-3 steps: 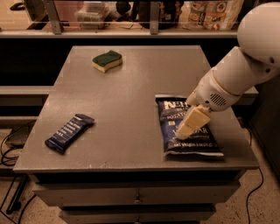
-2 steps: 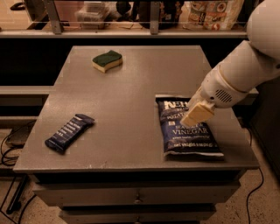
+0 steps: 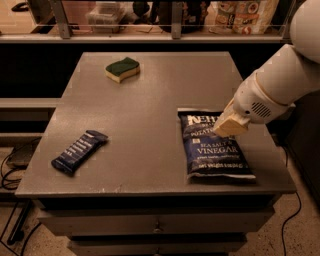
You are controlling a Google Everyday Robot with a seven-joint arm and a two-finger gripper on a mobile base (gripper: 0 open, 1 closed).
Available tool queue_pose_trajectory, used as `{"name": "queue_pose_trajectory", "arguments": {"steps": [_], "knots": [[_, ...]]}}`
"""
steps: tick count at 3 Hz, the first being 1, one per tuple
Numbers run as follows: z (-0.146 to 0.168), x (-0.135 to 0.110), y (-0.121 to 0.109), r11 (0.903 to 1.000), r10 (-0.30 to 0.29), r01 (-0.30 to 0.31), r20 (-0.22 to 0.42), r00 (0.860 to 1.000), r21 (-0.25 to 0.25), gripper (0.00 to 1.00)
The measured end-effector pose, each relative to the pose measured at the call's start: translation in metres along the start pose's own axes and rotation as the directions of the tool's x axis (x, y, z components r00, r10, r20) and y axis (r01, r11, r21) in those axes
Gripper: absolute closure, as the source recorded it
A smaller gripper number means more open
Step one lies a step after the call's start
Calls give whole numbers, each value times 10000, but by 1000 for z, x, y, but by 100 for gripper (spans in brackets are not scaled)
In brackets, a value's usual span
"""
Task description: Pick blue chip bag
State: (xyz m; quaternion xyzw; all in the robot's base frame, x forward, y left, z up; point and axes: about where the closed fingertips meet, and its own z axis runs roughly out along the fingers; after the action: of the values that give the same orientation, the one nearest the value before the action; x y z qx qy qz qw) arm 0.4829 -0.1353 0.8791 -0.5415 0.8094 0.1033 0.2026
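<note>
The blue chip bag (image 3: 214,147) lies flat on the right front of the grey table (image 3: 150,100), with white "Kettle" and "Sea Salt & Vinegar" lettering facing up. My gripper (image 3: 229,124) comes in from the right on the white arm (image 3: 280,85) and hangs over the bag's upper right part, covering some of the lettering. The bag still lies on the table.
A small dark blue snack bar wrapper (image 3: 79,151) lies at the front left. A green and yellow sponge (image 3: 122,69) sits at the back. A shelf with jars and bags (image 3: 235,15) runs behind the table. A drawer front (image 3: 155,222) is below the table's front edge.
My gripper has drawn back to the right and up, from over the bag's middle toward its upper right edge. The bag has not moved.
</note>
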Motion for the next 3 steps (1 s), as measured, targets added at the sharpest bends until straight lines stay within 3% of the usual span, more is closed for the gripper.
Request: {"name": "queue_pose_trajectory", "arguments": {"steps": [1,2,3], "knots": [[-11,-7,-2,9995,-256,254,99,9996,207,46],[-12,-13,-2,9985,-489,482,272,9984,260,15],[-7,-17,-2,9978,-645,639,412,9971,152,0]]}}
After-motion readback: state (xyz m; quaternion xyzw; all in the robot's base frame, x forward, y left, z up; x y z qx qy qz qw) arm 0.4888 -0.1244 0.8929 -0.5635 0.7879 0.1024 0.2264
